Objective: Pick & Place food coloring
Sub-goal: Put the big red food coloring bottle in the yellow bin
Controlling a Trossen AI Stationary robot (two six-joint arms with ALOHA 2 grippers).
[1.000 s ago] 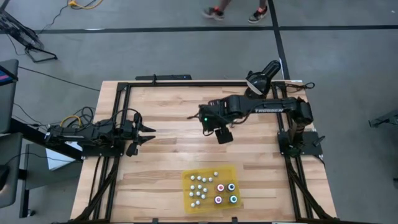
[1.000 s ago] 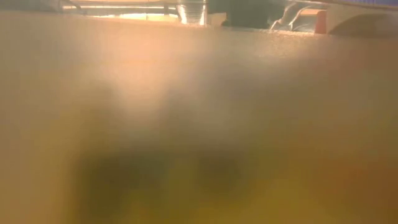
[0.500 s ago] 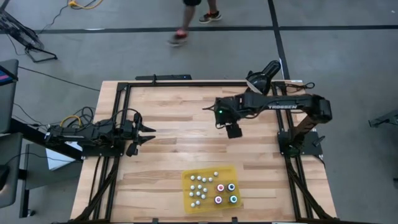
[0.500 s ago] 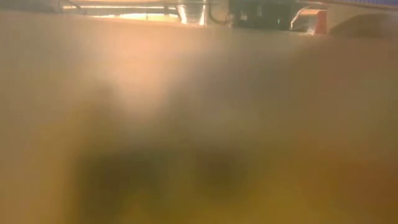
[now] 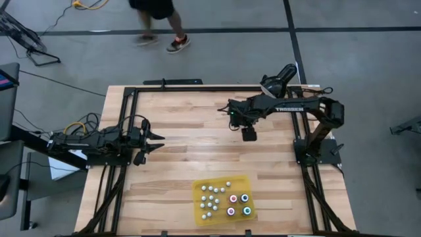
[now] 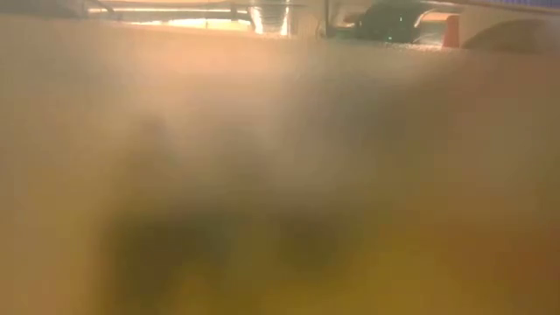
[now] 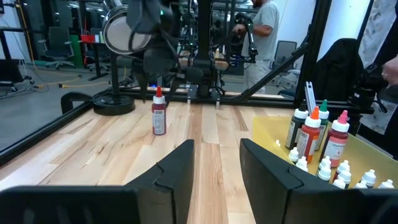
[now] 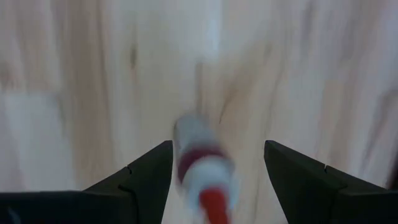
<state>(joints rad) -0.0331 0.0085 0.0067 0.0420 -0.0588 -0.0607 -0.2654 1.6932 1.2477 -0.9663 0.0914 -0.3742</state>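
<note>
A small food-coloring bottle (image 7: 158, 115) with a red cap and dark red label stands upright on its base on the wooden table. My right gripper (image 8: 214, 152) hangs over it, open, and the bottle (image 8: 202, 162) shows blurred below the two spread fingers, apart from both. From above, the right gripper (image 5: 247, 131) covers the bottle. A yellow tray (image 5: 197, 191) near the table's near edge carries several bottles (image 7: 311, 134). My left gripper (image 5: 154, 141) waits at the table's left side, open (image 7: 217, 165).
The black frame rails (image 5: 164, 87) run along the table's far and side edges. Bare wood lies between the standing bottle and the tray. A person (image 5: 158, 13) walks on the floor beyond the far edge. The low view is filled by a yellow blur close to its lens.
My right arm has drawn its gripper back toward the table's right edge and a little toward the far edge. The person beyond the far edge has walked leftward. The left arm has kept still.
</note>
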